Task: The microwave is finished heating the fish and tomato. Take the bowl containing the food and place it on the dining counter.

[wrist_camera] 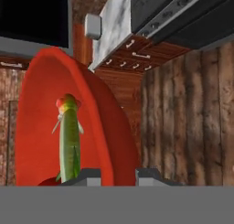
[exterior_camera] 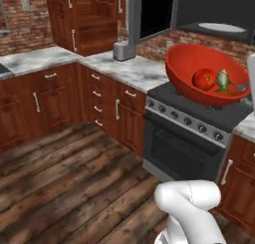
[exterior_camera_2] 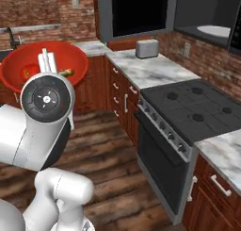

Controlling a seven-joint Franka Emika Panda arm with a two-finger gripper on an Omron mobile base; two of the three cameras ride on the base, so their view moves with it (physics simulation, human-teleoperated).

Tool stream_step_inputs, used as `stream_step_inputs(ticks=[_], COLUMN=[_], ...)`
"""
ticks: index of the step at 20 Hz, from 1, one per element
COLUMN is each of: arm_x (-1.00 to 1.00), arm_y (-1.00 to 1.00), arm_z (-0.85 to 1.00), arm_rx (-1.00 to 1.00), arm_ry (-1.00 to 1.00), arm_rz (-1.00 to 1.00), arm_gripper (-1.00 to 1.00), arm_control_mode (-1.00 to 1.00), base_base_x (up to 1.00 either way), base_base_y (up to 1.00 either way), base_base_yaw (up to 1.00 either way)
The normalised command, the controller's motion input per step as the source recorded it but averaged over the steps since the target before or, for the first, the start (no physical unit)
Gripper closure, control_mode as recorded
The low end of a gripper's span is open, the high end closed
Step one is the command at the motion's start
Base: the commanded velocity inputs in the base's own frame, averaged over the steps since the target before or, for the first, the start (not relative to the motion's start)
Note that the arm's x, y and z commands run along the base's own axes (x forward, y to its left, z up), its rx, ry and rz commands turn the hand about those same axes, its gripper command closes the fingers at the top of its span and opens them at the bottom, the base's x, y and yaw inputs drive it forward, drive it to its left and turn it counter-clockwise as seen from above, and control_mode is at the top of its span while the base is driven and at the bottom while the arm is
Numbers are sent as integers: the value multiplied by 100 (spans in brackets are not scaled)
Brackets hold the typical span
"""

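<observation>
Fingers (wrist_camera: 118, 175) clamped on rim of glossy red bowl (exterior_camera: 189, 68), tomato (exterior_camera: 203, 79) and greenish fish (exterior_camera: 223, 80) inside.

My own arm hides my gripper and the near half of the bowl (exterior_camera_2: 28, 60) it carries; the tomato (wrist_camera: 67, 101) sits in plain view beside the fish (wrist_camera: 69, 141); the microwave (exterior_camera: 219, 11) above is cut off.

Even, soft rendered lighting, faint shadows, slightly coarse and blurry throughout.
</observation>
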Motion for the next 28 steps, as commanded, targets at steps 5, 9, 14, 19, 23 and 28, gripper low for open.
stream_step_inputs(ticks=[5, 9, 14, 19, 23, 28], arm_x=[0, 0, 0, 0, 0, 0], arm_y=[0, 0, 0, 0, 0, 0], arm_z=[0, 0, 0, 0, 0, 0], arm_rx=[0, 0, 0, 0, 0, 0], arm_ry=[0, 0, 0, 0, 0, 0], arm_rz=[0, 0, 0, 0, 0, 0], arm_gripper=[100, 100, 100, 100, 100, 100], arm_control_mode=[100, 100, 100, 100, 100, 100], base_base_x=[-11, 3, 39, 89, 100, 100], base_base_y=[-3, 1, 39, 89, 100, 100], base_base_yaw=[76, 60, 44, 28, 21, 18])
